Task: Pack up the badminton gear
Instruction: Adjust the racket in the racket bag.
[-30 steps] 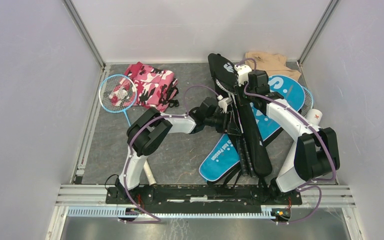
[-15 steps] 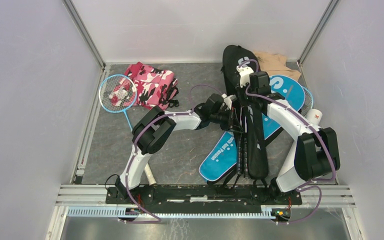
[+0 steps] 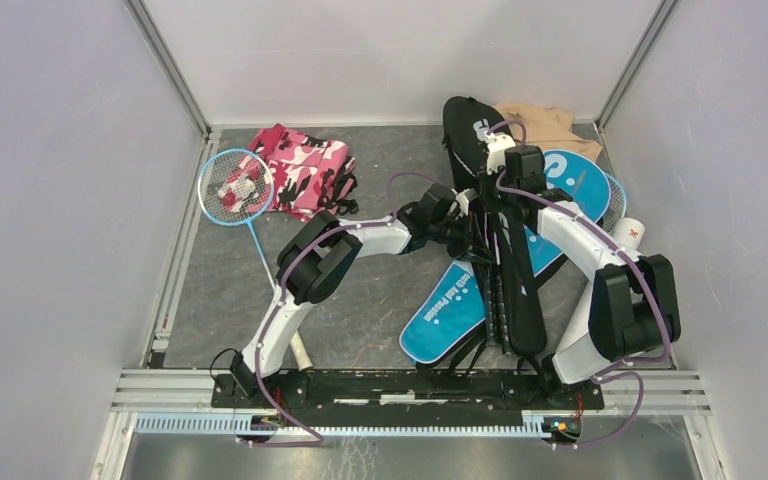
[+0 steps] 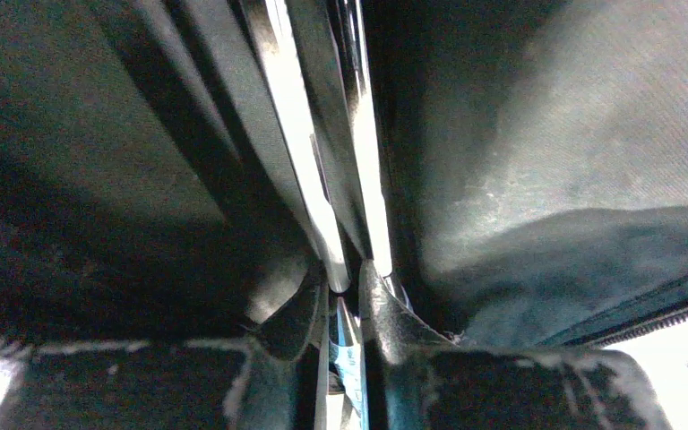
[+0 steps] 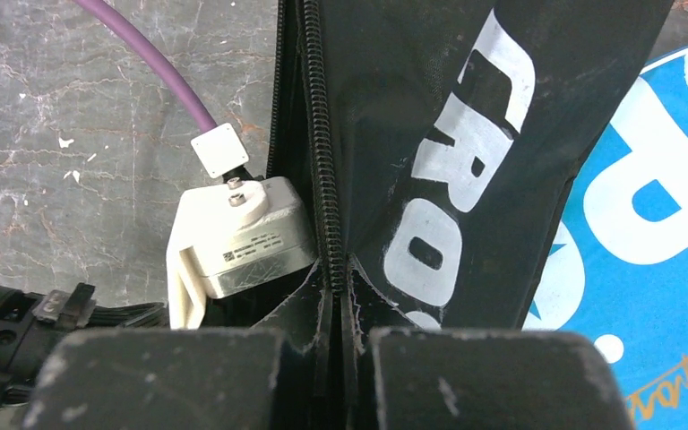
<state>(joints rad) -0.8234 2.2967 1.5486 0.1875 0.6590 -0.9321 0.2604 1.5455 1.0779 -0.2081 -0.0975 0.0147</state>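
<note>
The black "CROSSWAY" cover (image 3: 516, 292) stands lifted between both arms, over the blue "SPORT" cover (image 3: 442, 312). My right gripper (image 3: 496, 182) is shut on the black cover's zipper edge; the right wrist view shows the fingers (image 5: 340, 262) pinching the zipper beside the white lettering (image 5: 466, 134). My left gripper (image 3: 476, 222) is clamped on a thin racket shaft in the same cover (image 4: 349, 278), and dark fabric (image 4: 546, 134) fills that view. A blue-framed racket (image 3: 235, 187) lies at the far left with something white on its strings. A white tube (image 3: 632, 233) sits at the right.
A pink camouflage cloth (image 3: 306, 170) lies beside the racket's head. A beige cloth (image 3: 547, 122) is bunched in the back right corner. A second racket's rim (image 3: 617, 198) shows under the blue cover. Walls close in the grey floor (image 3: 380, 300).
The black cover swung from leaning left to leaning less. My left arm reached right and its jaws closed on a racket's shaft. The right gripper stayed shut.
</note>
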